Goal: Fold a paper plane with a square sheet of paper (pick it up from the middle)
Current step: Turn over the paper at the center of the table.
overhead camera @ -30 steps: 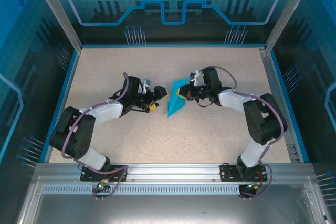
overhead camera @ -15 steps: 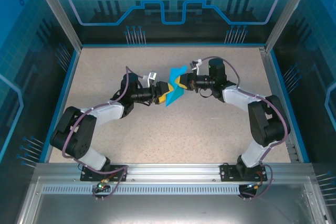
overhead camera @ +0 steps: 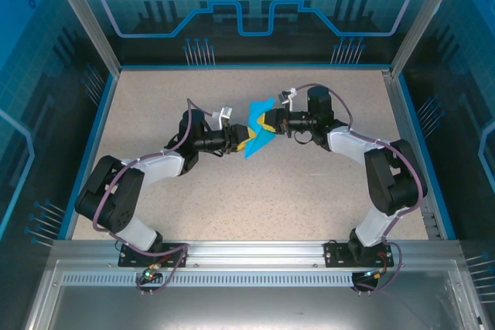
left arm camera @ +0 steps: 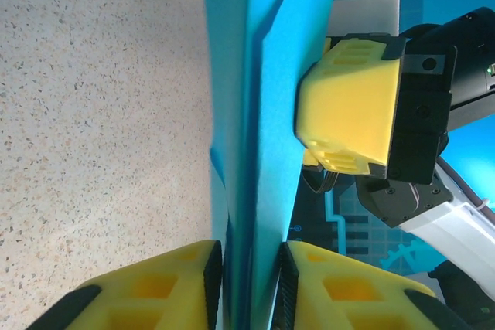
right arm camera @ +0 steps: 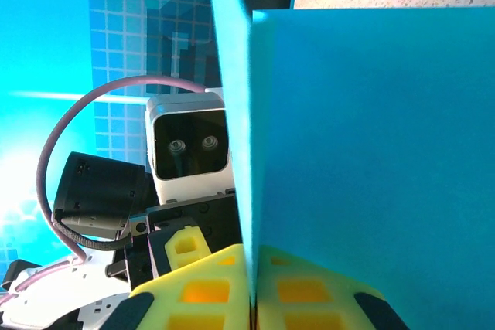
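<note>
Above the middle of the speckled bench (overhead camera: 309, 191), the blue paper (overhead camera: 256, 130) hangs partly folded and on edge between the two arms. Right pincer (right arm camera: 252, 264) is clamped tight on one edge, judged to steady the sheet off the surface so the left pincer (left arm camera: 247, 260) can take the opposite edge. Left jaws straddle that edge with a narrow gap; firm contact cannot be confirmed.

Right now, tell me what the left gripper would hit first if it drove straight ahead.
The paper: the left gripper straddles its edge. Past that, the right gripper, clamped on the same sheet, looks next, though depth is unclear.
</note>
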{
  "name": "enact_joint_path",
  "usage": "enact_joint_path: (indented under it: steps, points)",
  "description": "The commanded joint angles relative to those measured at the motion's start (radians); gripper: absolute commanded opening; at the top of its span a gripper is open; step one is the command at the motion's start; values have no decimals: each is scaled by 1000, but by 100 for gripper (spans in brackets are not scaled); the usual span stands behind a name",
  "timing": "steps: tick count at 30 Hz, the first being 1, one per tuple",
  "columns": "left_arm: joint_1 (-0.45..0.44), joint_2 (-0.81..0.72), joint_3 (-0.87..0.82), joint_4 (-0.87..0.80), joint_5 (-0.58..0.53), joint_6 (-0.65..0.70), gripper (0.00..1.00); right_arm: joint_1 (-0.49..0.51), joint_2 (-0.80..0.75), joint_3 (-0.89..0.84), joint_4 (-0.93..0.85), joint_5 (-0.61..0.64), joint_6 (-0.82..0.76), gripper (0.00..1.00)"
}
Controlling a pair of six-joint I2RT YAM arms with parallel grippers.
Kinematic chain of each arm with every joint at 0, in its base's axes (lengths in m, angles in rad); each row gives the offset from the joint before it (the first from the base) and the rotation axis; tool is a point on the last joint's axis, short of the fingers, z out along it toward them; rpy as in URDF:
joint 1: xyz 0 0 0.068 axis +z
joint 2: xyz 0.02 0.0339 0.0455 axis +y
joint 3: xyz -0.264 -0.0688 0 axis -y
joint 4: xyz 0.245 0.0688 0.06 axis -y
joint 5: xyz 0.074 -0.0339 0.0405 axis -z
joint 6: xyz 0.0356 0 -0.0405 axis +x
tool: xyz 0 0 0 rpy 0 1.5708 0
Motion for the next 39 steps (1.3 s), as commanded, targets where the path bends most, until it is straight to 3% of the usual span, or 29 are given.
enact_joint_path:
  steps: [1, 9, 14, 17, 21, 25, 30, 36, 39]
  points:
    - [-2, -2, -14, 27, -14, 9, 25, -3, 20, -4, -37, -37, -37, 9]
    - [-3, -4, 11, -61, -35, 25, 7, -23, -13, -6, -139, 0, -93, 35]
    - [-4, -42, 77, -371, -102, 179, 7, -83, -107, 4, -409, 125, -250, 56]
    - [-14, -74, 176, -717, -263, 365, 7, -104, -168, 11, -585, 268, -369, 71]
    - [-104, -62, 365, -1176, -662, 557, 7, -107, -239, -2, -718, 459, -454, 85]
    - [-182, -7, 510, -1405, -1005, 610, 7, -109, -277, -23, -757, 553, -472, 89]
    - [-233, 85, 646, -1623, -1345, 594, 7, -110, -296, -35, -783, 624, -470, 90]
    - [-280, 239, 740, -1746, -1525, 573, 7, -109, -290, -49, -786, 654, -451, 89]
    - [-298, 306, 764, -1747, -1530, 559, 7, -109, -274, -52, -779, 645, -440, 89]
